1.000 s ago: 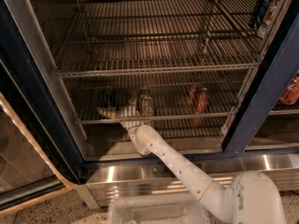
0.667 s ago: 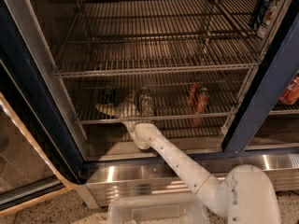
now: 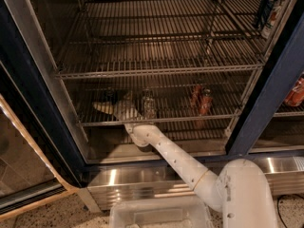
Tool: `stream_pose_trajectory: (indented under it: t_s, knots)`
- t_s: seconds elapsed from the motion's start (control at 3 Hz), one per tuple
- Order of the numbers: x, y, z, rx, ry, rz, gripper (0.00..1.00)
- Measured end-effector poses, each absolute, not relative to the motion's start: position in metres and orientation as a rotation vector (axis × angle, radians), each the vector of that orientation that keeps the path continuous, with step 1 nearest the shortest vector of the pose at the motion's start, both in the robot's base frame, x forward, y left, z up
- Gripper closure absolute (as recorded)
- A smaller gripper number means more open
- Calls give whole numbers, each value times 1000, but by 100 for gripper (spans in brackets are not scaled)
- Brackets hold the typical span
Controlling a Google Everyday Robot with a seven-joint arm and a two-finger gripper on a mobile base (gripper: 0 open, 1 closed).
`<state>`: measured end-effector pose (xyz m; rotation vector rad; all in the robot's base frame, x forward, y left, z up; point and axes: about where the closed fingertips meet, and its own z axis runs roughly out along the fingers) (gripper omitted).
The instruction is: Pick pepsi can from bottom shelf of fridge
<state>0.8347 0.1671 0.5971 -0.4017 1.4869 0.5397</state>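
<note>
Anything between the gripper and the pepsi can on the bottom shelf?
Nothing visible. The gripper is over the bottom shelf, directly in front of the pepsi can. The clear bottle stands just right of it, off the line; the red cans are farther right.

Arm outstretched, gripper [image 3: 118,109] forward, left of centre

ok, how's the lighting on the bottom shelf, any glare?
Camera view: the fridge interior is dim and the bottom shelf lies in shadow; the pepsi can barely stands out beside the gripper, at the shelf's left. Same view: bright glare patches on the steel base panel.
</note>
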Motion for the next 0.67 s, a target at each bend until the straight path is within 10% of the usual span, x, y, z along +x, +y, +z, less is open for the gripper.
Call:
stream_pose_trajectory:
  t_s: [0.67]
  knots:
    - [844, 186, 590, -363, 1593, 506, 19]
